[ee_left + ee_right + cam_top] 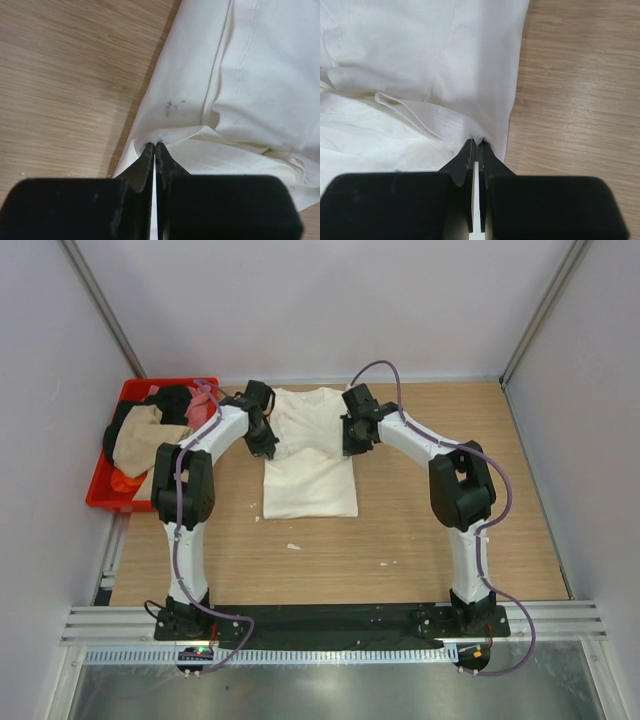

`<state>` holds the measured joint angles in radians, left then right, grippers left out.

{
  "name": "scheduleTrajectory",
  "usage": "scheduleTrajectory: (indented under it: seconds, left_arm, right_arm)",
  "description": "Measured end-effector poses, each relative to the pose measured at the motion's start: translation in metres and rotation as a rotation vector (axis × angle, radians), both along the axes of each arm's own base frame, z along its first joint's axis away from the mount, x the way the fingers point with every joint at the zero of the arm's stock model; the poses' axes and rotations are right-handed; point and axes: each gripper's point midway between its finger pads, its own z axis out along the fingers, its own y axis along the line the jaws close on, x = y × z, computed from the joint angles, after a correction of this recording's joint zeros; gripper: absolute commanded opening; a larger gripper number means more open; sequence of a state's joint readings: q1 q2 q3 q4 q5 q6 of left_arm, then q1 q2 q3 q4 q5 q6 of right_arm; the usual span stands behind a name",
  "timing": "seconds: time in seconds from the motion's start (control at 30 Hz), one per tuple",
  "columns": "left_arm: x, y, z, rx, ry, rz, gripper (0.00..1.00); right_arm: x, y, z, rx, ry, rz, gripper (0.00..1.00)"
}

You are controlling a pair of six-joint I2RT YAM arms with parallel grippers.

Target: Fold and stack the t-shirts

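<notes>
Two thin pinches carry everything. On one side the left gripper (154, 145) is clamped on the edge of the cream t-shirt (260, 75), apparently through more than one layer. The shirt lies flat between both grippers. The right gripper (475, 142) bites the opposite edge the same way. Holds this shallow could slip during a lift, and uneven pulls would skew the fold.

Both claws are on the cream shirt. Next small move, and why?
Probably open both claws together a little: the left claw and right claw are each shut on a side edge of the cream t-shirt, which lies flat on the table.
</notes>
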<state>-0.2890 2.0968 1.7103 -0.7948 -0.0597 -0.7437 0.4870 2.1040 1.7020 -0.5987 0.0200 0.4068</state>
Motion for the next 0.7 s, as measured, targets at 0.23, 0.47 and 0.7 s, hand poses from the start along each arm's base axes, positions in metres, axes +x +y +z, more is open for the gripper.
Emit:
scheduleTrajectory:
  seconds: [0.23,0.47,0.7]
  left_arm:
    - [0.006,0.004,-0.009,-0.006,0.013,0.010,0.00]
    - [0.015,0.004,-0.003,-0.044,-0.011,0.026,0.00]
    - [0.029,0.001,-0.002,-0.082,-0.031,0.031,0.08]
  right_arm:
    - [0.014,0.000,0.000,0.006,-0.012,0.001,0.02]
    - [0.018,-0.005,-0.009,0.003,0.001,-0.009,0.02]
    - [0.029,-0.002,-0.002,0.028,-0.015,-0.006,0.14]
